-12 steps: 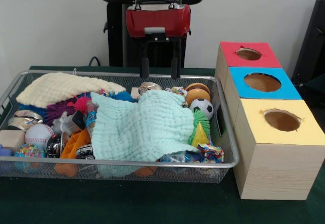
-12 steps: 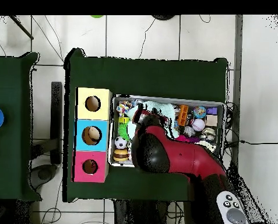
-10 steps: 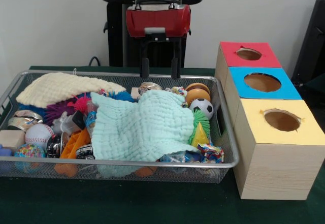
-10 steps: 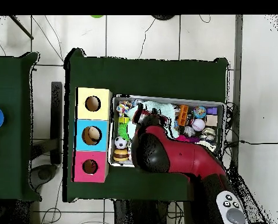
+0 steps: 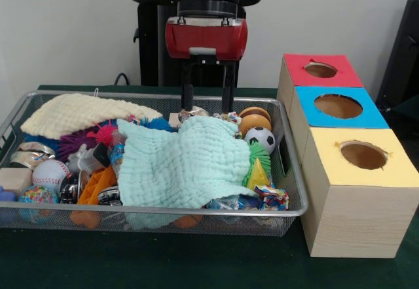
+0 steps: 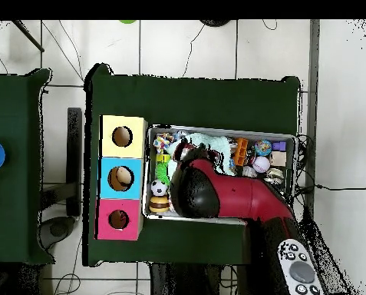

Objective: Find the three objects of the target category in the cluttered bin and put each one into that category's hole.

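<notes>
The wire mesh bin [image 5: 163, 210] is full of toys and cloths. My gripper [image 5: 207, 109] hangs open and empty over the mint cloth, its tips well above it. A black-and-white soccer ball [image 5: 260, 138] lies right of the mint cloth; it also shows in the overhead view [image 6: 159, 188]. A baseball [image 5: 50, 173] and a speckled ball [image 5: 38, 196] lie at the bin's left end. The tiger-striped ball is hidden. The red-topped box's hole [image 5: 321, 70] is farthest back in the row and shows in the overhead view [image 6: 118, 220].
A mint cloth [image 5: 183, 164] covers the bin's middle, and a cream cloth [image 5: 78, 113] covers its far left. An orange wooden toy [image 5: 254, 120] sits by the soccer ball. The blue-topped [image 5: 338, 106] and yellow-topped [image 5: 363, 154] boxes stand right of the bin. My arm [image 6: 216, 196] covers much of the bin from above.
My gripper has come down a little toward the mint cloth, still open. The arm has swung slightly in the overhead view. Nothing in the bin has moved.
</notes>
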`<state>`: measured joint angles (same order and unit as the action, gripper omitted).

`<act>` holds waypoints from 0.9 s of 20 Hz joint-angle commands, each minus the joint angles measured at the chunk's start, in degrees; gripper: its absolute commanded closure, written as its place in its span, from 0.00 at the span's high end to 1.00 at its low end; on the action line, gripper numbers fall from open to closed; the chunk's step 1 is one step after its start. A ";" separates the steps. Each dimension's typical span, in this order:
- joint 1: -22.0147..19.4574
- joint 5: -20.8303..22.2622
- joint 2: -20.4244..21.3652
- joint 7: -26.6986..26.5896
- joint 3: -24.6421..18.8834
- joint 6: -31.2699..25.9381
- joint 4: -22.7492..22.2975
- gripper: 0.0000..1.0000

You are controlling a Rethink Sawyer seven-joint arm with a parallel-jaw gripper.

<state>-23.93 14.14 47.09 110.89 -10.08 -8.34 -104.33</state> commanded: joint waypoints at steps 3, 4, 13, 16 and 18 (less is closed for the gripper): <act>2.34 2.50 -9.85 2.79 5.04 -0.04 13.06 1.00; 1.79 2.50 -10.63 2.12 4.19 -0.79 13.83 1.00; 0.34 3.61 -15.28 0.98 2.28 -0.29 16.97 1.00; -0.08 3.82 -16.90 0.74 1.62 -0.49 16.92 1.00; -0.37 3.85 -18.04 0.98 1.24 -0.03 16.71 1.00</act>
<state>-22.51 14.79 34.32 110.89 -7.19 -8.34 -90.71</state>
